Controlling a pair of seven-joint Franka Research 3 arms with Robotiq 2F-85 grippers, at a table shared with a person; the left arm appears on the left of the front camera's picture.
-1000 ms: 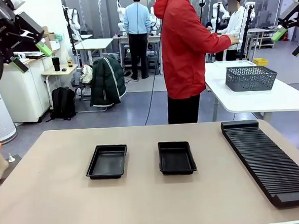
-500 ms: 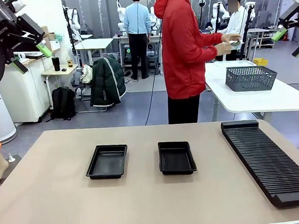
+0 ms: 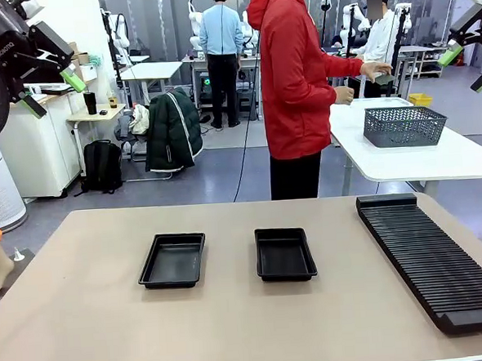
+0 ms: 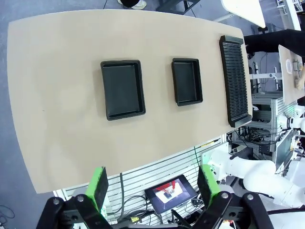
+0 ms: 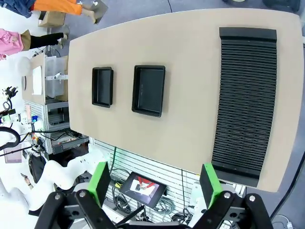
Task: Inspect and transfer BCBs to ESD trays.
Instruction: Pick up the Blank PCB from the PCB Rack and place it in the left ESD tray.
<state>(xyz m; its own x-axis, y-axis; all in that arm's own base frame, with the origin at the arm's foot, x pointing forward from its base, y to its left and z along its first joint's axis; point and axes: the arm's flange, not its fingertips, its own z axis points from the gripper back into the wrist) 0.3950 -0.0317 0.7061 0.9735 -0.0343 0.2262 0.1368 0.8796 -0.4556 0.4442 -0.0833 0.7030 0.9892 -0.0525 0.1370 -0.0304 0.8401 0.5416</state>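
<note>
Above the beige table (image 3: 86, 321), the black, green-padded left gripper (image 3: 52, 92) and right gripper (image 3: 467, 68) are hanging open; two shallow black plastic trays (image 3: 173, 260) (image 3: 285, 254) are sitting apart.

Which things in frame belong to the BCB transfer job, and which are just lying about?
Job:
- left ESD tray, empty
- right ESD tray, empty

Lying about:
- black slotted rack, empty, possibly job-related
- grey mesh basket, possibly job-related
- black backpack
- dark jacket
</note>
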